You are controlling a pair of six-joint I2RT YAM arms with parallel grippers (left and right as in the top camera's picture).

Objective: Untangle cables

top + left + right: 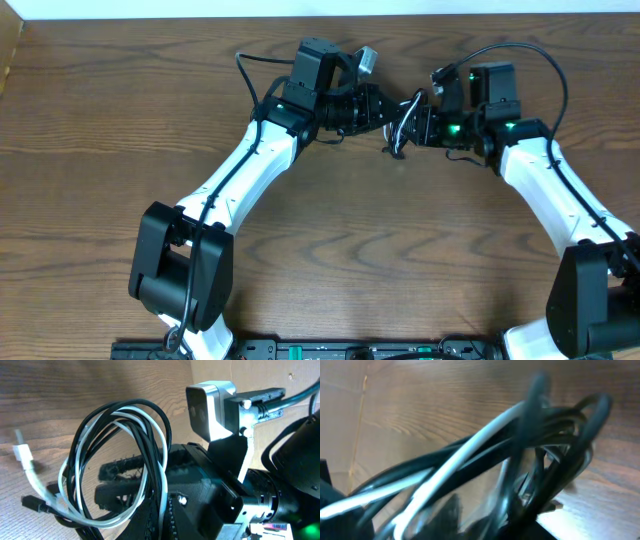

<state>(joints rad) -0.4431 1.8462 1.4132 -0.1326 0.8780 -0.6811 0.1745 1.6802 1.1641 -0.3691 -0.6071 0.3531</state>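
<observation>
The cables [401, 133], one black and one white, form a coiled bundle held up between my two grippers at the table's far middle. My left gripper [386, 108] is shut on the bundle. In the left wrist view the black and white loops [150, 445] rise from its jaws [161, 521], and a white plug [21, 452] and a black plug [31, 503] hang at the left. My right gripper [419, 122] faces it from the right. Its fingers [131, 482] show behind the coil. In the right wrist view the blurred strands [485, 440] converge at its jaws [520, 527].
The wooden table [330, 250] carries nothing else that I can see. Thick black arm wires loop above both wrists [530, 55]. The right arm's grey wrist camera [210, 407] sits close above the coil. A pale edge strip [320, 8] runs along the far side.
</observation>
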